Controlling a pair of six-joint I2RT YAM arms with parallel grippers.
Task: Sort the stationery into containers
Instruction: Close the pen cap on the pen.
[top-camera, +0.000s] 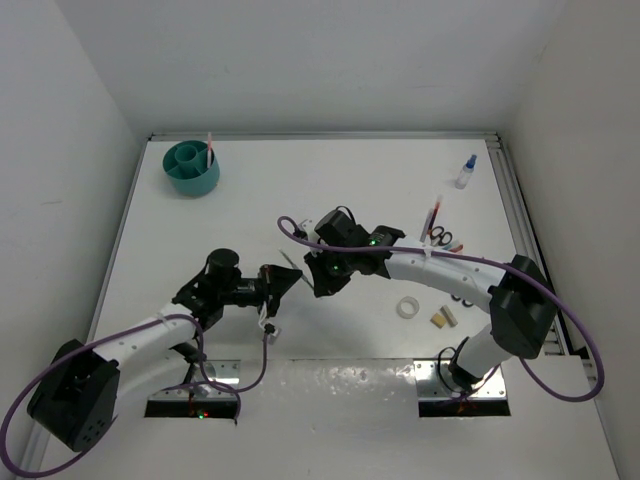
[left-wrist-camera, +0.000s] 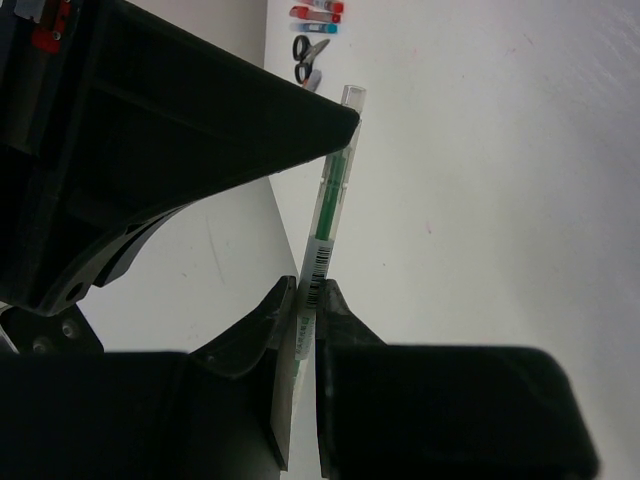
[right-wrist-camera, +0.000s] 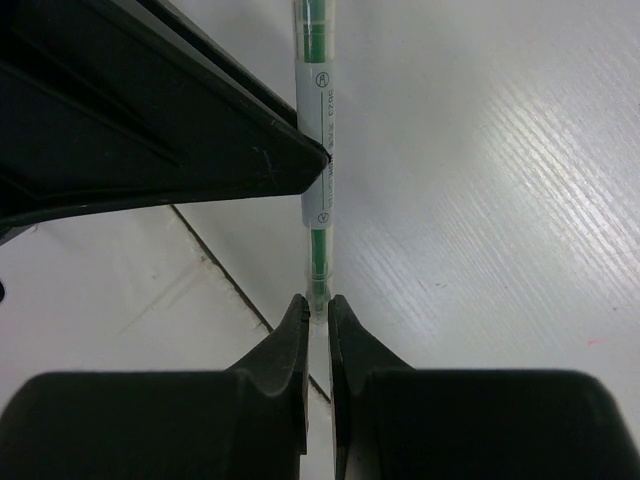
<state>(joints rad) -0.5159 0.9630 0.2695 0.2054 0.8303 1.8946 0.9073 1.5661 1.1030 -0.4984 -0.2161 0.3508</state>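
Observation:
A thin green pen (left-wrist-camera: 330, 200) hangs above the table between my two grippers. My left gripper (left-wrist-camera: 308, 300) is shut on its barcoded end. My right gripper (right-wrist-camera: 318, 305) is shut on the tip of the other end of the green pen (right-wrist-camera: 317, 120). In the top view the two grippers meet at mid-table, left gripper (top-camera: 287, 280) and right gripper (top-camera: 320, 282). The teal pot (top-camera: 195, 185) stands at the far left with a red pen (top-camera: 210, 150) upright in it.
On the right side lie black-handled scissors (top-camera: 441, 238), a red pen (top-camera: 433, 215), a blue-capped bottle (top-camera: 466, 172), a white tape ring (top-camera: 407, 308) and tan blocks (top-camera: 444, 318). A metal rail (top-camera: 515, 215) runs along the right edge. White walls close in the table.

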